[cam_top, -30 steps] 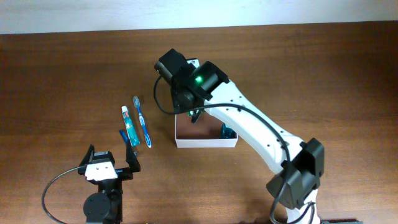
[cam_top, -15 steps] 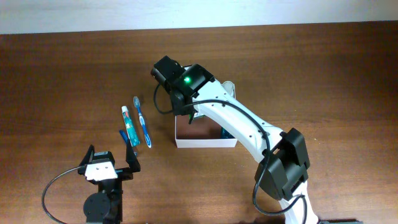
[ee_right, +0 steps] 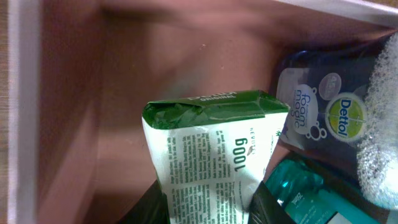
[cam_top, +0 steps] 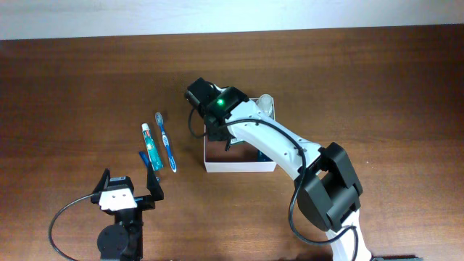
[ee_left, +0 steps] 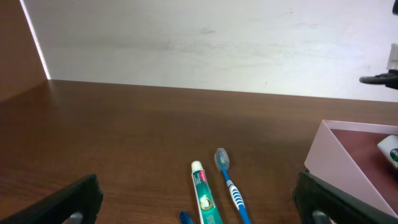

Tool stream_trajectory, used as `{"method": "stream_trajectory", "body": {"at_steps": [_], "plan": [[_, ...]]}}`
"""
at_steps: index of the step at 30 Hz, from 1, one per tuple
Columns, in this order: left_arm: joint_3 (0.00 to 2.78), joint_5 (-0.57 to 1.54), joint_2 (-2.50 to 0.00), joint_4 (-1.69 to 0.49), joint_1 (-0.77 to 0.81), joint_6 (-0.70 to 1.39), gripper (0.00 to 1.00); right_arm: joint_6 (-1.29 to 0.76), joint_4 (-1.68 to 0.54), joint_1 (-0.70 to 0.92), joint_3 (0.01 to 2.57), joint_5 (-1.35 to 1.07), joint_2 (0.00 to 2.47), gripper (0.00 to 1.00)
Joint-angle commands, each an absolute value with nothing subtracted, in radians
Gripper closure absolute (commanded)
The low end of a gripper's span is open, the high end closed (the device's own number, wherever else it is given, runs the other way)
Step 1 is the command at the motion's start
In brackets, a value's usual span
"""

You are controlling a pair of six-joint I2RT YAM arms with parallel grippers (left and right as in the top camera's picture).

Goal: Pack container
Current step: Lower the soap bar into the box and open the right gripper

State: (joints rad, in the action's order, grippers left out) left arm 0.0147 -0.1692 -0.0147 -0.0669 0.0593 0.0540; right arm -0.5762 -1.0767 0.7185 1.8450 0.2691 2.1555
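Right jaws tight on green-white packet (ee_right: pixel 208 158), lengthwise into container (cam_top: pixel 239 167); left jaws wide apart.

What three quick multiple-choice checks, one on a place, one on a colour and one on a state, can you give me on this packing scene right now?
1. The toothbrush lies:
A. on the table, left of the container, beside the toothpaste
B. inside the box
C. hidden from view

2. The packet in the right claw is:
A. red
B. green and white
C. yellow

3. The left claw is:
A. shut on the tube
B. shut on the brush
C. open and empty

Answers:
1 A, it rests on bare wood next to the tube.
2 B, the right wrist view shows a green top and a white printed side.
3 C, its fingers stand wide apart with nothing between them.
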Motion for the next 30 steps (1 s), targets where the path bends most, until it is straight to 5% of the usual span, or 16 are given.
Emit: {"method": "stream_trajectory", "body": {"at_steps": [1, 30], "plan": [[0.009, -0.18, -0.006, -0.065, 0.054, 0.067, 0.01, -0.585, -1.043, 0.71, 1.828, 0.286, 2.157, 0.73], [0.009, -0.18, -0.006, -0.065, 0.054, 0.067, 0.01, -0.608, -0.873, 0.706, 1.737, 0.27, 2.214, 0.73]]}}
